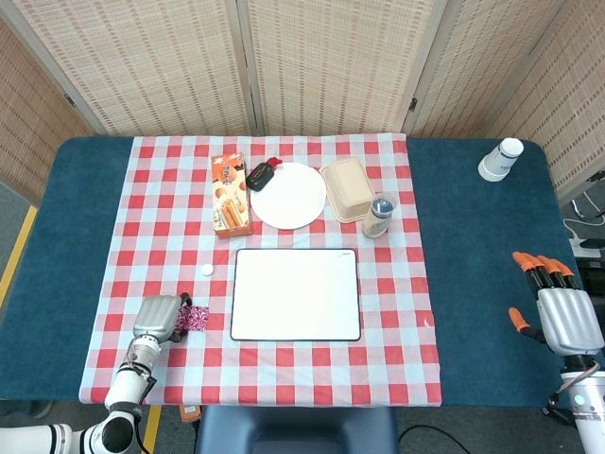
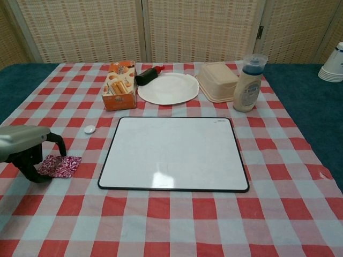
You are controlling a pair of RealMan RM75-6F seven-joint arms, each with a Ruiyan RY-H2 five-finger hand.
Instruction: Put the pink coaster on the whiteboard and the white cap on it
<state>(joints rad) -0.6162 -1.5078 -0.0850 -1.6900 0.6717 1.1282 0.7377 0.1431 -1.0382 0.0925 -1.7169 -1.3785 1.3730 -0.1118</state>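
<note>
The pink patterned coaster [image 2: 63, 165] [image 1: 198, 318] lies flat on the checked cloth, left of the whiteboard [image 2: 174, 153] [image 1: 296, 294]. My left hand [image 2: 25, 150] [image 1: 160, 319] hovers over the coaster's left edge; its dark thumb reaches down at the near edge while the fingers arch to the far edge, apart from it. The small white cap [image 2: 89, 129] [image 1: 207, 270] sits on the cloth beyond the coaster, near the whiteboard's far left corner. Only the head view shows my right hand [image 1: 558, 310], which is over the blue table at the far right, fingers spread, holding nothing.
Behind the whiteboard stand an orange snack box [image 2: 119, 85], a white plate [image 2: 168, 88] with a dark red-capped bottle [image 2: 148, 75] at its rim, a beige lidded container [image 2: 218, 81] and a blue-capped bottle [image 2: 247, 84]. Stacked paper cups [image 1: 500, 159] sit far right.
</note>
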